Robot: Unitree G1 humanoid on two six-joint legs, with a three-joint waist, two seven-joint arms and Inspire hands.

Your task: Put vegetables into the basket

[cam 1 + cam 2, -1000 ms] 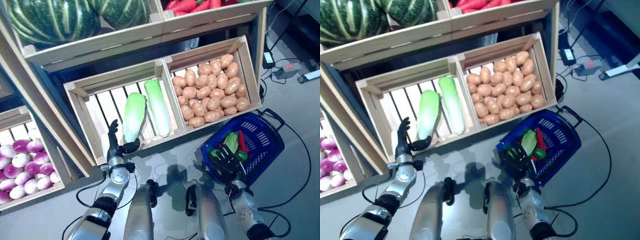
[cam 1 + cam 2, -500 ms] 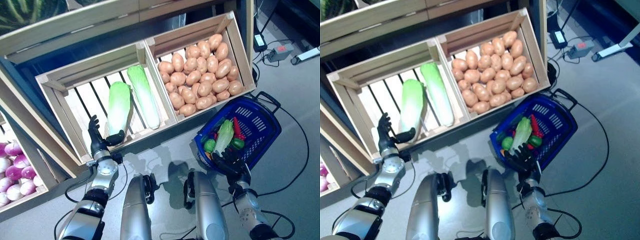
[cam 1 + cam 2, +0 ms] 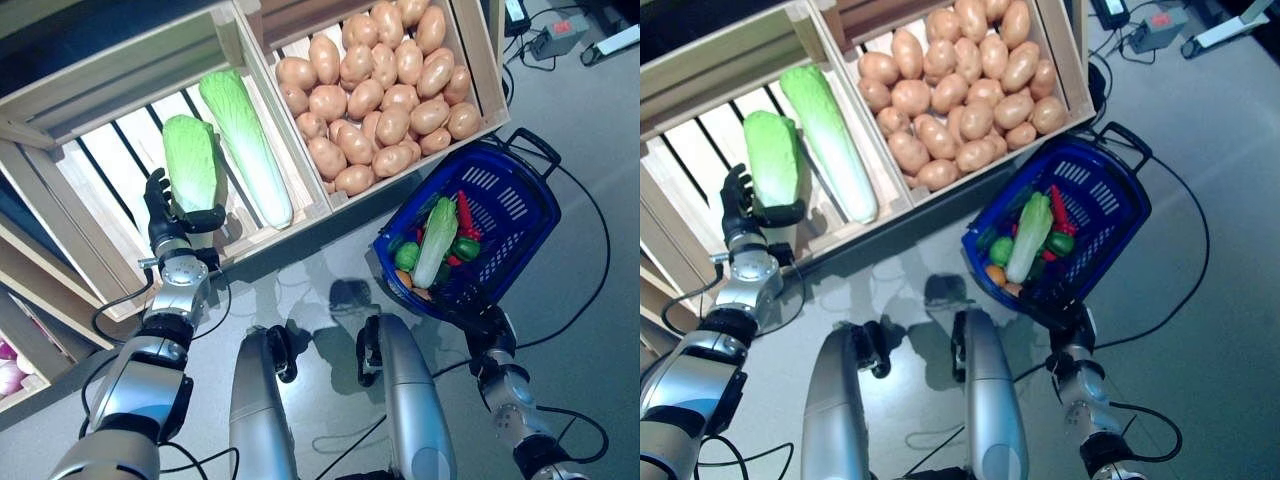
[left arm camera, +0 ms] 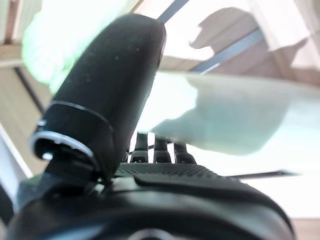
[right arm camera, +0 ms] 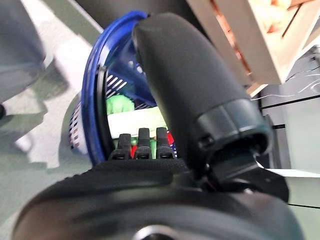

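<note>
The blue basket (image 3: 512,188) stands on the floor at the right. In it lie a pale green napa cabbage (image 3: 437,245), a red pepper (image 3: 462,212) and round green vegetables (image 3: 406,256). My right hand (image 3: 487,322) is at the basket's near rim, its fingers straight and open; it also shows in the right wrist view (image 5: 200,100) with the basket (image 5: 107,75) past it. My left hand (image 3: 168,208) is upright and open in the wooden crate, its thumb against the base of a light green cabbage (image 3: 190,172). The left wrist view shows this hand (image 4: 100,95) close to the cabbage (image 4: 225,120).
The slatted crate (image 3: 100,175) also holds a second, longer cabbage (image 3: 245,145) to the right of my left hand. A crate of potatoes (image 3: 380,90) stands beside it, just behind the basket. A power strip (image 3: 555,15) and cables lie on the floor at the far right.
The camera has tilted down, so the whole scene has shifted up in the picture. My left hand stays beside the light green cabbage and my right hand stays by the basket's near rim.
</note>
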